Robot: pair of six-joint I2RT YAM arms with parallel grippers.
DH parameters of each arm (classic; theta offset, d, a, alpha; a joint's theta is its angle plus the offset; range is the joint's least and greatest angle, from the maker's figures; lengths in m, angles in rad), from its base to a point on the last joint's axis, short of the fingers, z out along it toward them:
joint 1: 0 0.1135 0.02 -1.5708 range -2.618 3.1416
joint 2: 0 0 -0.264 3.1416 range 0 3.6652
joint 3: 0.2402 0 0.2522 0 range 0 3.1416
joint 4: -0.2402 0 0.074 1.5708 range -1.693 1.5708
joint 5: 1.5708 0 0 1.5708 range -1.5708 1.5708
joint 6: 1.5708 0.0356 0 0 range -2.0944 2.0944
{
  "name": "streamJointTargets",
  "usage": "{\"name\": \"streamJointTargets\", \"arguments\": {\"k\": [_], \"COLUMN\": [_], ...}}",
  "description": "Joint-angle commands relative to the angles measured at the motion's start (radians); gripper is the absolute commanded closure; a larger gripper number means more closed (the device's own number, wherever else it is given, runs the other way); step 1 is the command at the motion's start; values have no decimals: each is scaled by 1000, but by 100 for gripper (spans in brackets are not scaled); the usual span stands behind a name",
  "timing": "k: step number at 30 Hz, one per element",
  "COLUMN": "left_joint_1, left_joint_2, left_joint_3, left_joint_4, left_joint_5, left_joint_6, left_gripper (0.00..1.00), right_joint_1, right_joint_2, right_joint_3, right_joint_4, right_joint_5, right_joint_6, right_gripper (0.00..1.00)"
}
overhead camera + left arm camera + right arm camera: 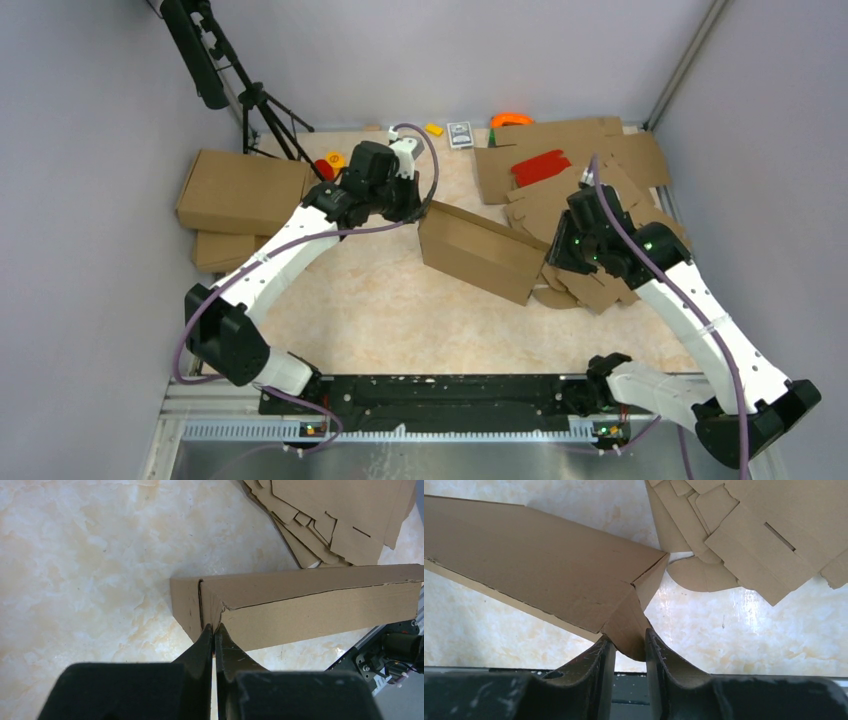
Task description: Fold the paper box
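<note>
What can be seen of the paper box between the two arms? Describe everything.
The paper box is plain brown corrugated cardboard, folded into a long, shallow, open-topped rectangular shape with visible seams and one ragged edge. It sits slantwise over the marbled table, beside a heap of flat cardboard sheets. The left gripper pinches one end corner; the right gripper holds the opposite corner flap between its fingers.

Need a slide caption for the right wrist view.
Right gripper pinching a corner flap of the brown corrugated cardboard box above the marbled tabletop, flat cut cardboard sheets heaped beyond.
</note>
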Motion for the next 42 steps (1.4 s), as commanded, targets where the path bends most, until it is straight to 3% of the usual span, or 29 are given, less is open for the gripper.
{"name": "streamJointTargets", "arguments": {"k": [1, 4, 7, 10, 21, 42], "left_joint_1": [-9, -9, -10, -13, -26, -73], "left_joint_2": [-22, -22, -19, -19, -34, -52], "left_joint_3": [-12, -10, -12, -10, -14, -46], "left_joint_4": [-69, -73, -73, -73, -83, -73], "left_joint_5": [-11, -14, -11, -8, -16, -55], "left_joint_6": [-14, -12, -14, -14, -15, -42], "left_gripper": [100, 100, 100, 100, 100, 100], "right_joint_1": [-5, -5, -5, -5, -5, 60], "right_joint_2": [-15, -25, -29, -16, 20, -45], "right_joint_3": [35, 27, 14, 19, 35, -88], "right_joint_4": [-35, -44, -27, -8, 7, -11], "right_joint_5": [-5, 8, 9, -6, 22, 77], "right_joint_6": [-33, -41, -36, -15, 100, 178], "right_gripper": [72, 73, 81, 100, 100, 100]}}
